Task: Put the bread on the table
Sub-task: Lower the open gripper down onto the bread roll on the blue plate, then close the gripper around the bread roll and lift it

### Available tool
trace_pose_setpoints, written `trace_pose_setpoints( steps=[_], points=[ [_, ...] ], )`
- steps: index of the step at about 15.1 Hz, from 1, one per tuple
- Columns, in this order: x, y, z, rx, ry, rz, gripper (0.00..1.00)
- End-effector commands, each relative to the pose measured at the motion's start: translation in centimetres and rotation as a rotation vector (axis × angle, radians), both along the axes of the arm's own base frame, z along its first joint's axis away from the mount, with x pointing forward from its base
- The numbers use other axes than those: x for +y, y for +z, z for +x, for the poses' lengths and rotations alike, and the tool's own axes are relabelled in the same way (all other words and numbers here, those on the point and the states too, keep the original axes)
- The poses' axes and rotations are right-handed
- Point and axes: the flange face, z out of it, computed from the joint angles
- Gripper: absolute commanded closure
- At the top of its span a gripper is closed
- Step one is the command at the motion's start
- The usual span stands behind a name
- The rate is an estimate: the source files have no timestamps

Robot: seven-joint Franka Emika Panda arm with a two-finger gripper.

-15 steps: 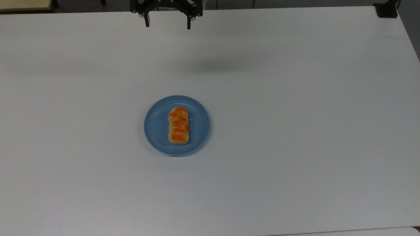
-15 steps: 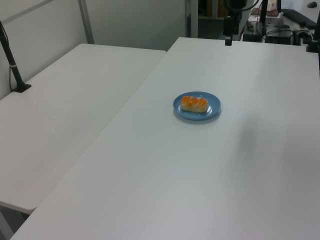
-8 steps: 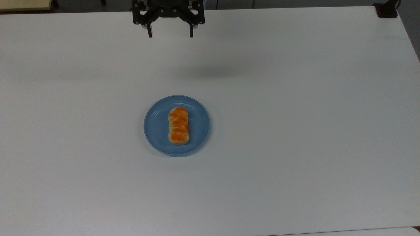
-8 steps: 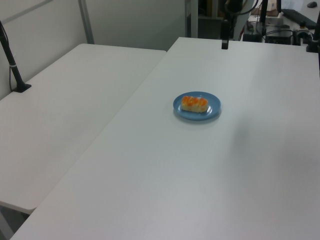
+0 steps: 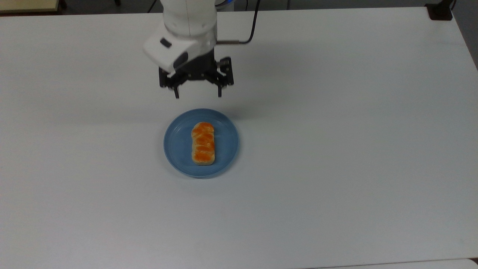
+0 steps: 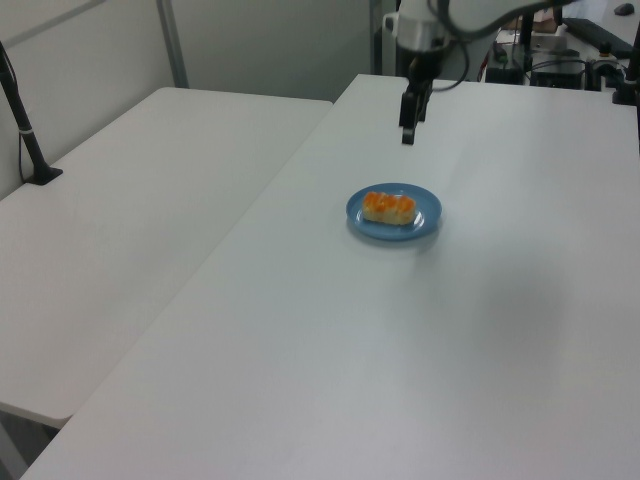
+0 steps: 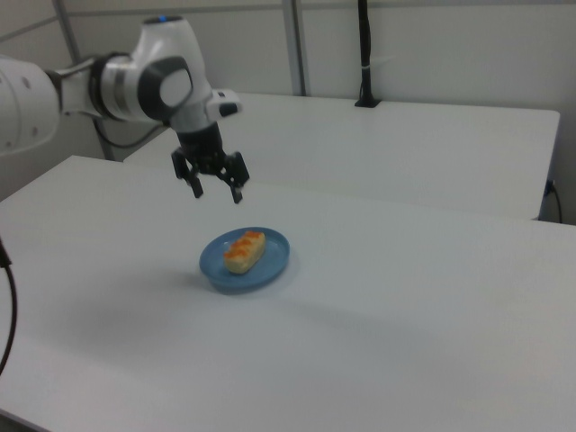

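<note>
1. Since a second ago the gripper has come well in from the far edge of the worktop toward the plate. In the top view it now hangs just above the plate's upper rim. The bread and plate have not shifted.
2. The bread lies lengthwise in the middle of the blue plate, glazed side up, untouched. In the right view the bread rests flat on the plate.
3. The fingers are spread wide, wider than the loaf's short side, and hold nothing. In the right view the gripper hangs in the air, apart from the plate, to the right view's upper left of it.
4. Nothing of the task itself is done: the bread is not yet gripped, lifted or set on the worktop.
5. Left to do, as I judge it: move over the loaf, descend, close across its narrow sides, lift, carry it past the rim and set it on bare worktop beside the plate.
</note>
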Motion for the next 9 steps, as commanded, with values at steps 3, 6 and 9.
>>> trace_pose_setpoints(
  steps=[3,6,9],
  points=[
    [-0.1,-8.0,2.8,0.003,0.029,-0.015,0.0],
    [0.2,-11.4,3.6,0.009,0.032,-0.017,0.0],
    [0.2,-13.6,4.0,0.014,0.03,-0.015,0.0]
  ],
)
